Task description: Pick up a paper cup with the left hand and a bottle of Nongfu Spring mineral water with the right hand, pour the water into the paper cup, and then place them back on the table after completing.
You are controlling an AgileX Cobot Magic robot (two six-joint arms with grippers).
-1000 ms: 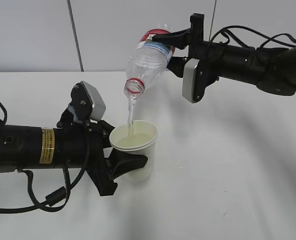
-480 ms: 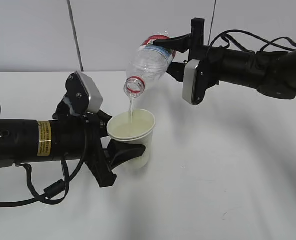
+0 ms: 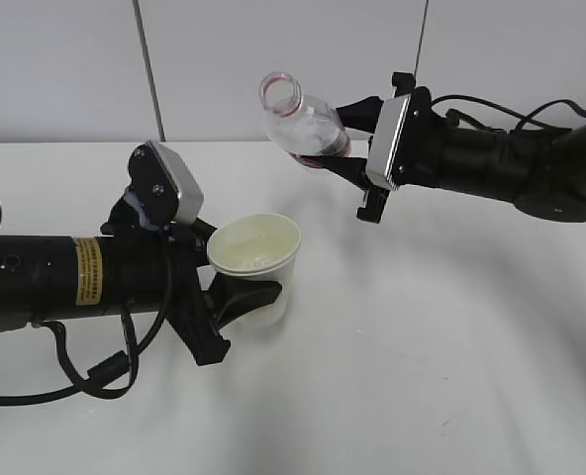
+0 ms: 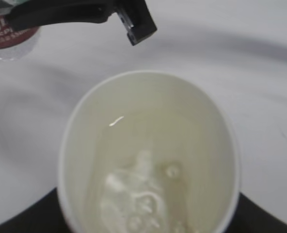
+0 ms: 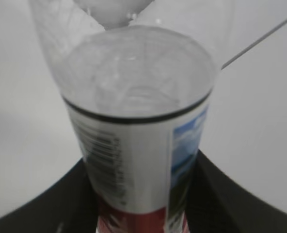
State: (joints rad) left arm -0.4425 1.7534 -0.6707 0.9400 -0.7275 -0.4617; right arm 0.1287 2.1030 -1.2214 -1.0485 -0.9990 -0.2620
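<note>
My left gripper (image 3: 236, 302), on the arm with the yellow sticker, is shut on a white paper cup (image 3: 254, 265) and holds it just above the table (image 3: 451, 346). The cup (image 4: 148, 155) holds clear water (image 4: 143, 194) with bubbles. My right gripper (image 3: 344, 148) is shut on a clear Nongfu Spring bottle (image 3: 303, 124) with a red and white label (image 5: 138, 165). The bottle is tilted with its open mouth up and to the left, above and right of the cup. No stream falls from it. Its finger (image 4: 85, 12) shows at the top of the left wrist view.
A grey wall with a vertical seam (image 3: 149, 69) stands behind the white table. Black cables (image 3: 85, 381) trail from the left arm near the front left edge.
The right gripper has swung the bottle from mouth-down to mouth-up, and the pouring stream has stopped. The cup has more water and has barely moved.
</note>
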